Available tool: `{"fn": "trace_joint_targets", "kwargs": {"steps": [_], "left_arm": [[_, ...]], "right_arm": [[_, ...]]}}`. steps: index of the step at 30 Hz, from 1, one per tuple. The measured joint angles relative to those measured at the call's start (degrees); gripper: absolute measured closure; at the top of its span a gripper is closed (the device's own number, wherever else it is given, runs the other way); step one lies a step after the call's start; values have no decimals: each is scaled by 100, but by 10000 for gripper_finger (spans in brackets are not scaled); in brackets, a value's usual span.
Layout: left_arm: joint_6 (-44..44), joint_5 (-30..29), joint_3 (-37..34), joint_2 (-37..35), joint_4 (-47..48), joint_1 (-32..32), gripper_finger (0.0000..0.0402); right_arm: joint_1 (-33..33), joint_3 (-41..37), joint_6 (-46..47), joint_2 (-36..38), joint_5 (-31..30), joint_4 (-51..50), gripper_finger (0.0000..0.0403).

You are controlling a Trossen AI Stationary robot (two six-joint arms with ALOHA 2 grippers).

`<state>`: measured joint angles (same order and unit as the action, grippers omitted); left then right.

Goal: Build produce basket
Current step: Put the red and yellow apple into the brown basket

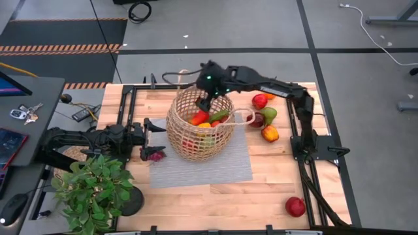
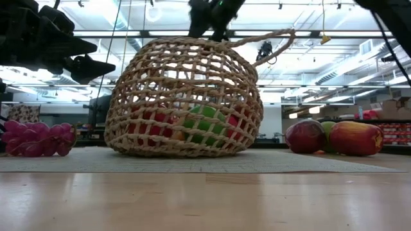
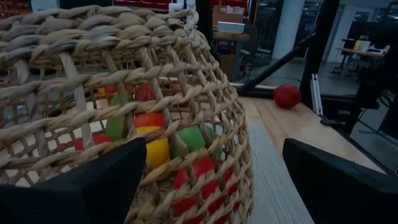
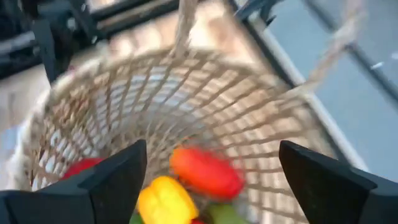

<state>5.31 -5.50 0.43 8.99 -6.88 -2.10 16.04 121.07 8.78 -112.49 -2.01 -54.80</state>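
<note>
The basket [image 1: 199, 124] stands on a grey mat [image 1: 215, 171], and several pieces of produce lie in it: a yellow pepper [image 4: 165, 200], a red-orange one [image 4: 205, 171] and green pieces [image 3: 189, 138]. My right gripper [image 4: 211, 149] hangs open over the basket's far rim [image 1: 208, 98], with nothing between its fingers. My left gripper [image 1: 153, 127] stands open and level at the basket's left wall [image 3: 205, 93], and I see no touch. Purple grapes [image 1: 155, 155] lie on the mat's left edge. More produce [image 1: 264, 117] lies right of the basket.
A red apple [image 1: 295, 206] lies alone near the front right corner. A leafy potted plant [image 1: 91, 189] stands at the front left. A black frame [image 1: 297, 140] borders the wooden table. One basket handle [image 1: 243, 116] sticks out toward the fruit on the right.
</note>
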Motion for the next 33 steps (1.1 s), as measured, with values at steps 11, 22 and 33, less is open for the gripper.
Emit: {"fn": "trace_joint_targets", "kwargs": {"steps": [11,22,33], "left_arm": [[-2,1,0,-1,-1,1,15],[-1,-1,0,-1,1,-1,15],[-1,-1,0,0,1,0,15]], "right_arm": [[-978,-1716,274,1776,-1402,106,51],[-2273,-4226,2125,3956,-2593,567,53],[-4014,-5279,3705,4661,-3857,265,53]]}}
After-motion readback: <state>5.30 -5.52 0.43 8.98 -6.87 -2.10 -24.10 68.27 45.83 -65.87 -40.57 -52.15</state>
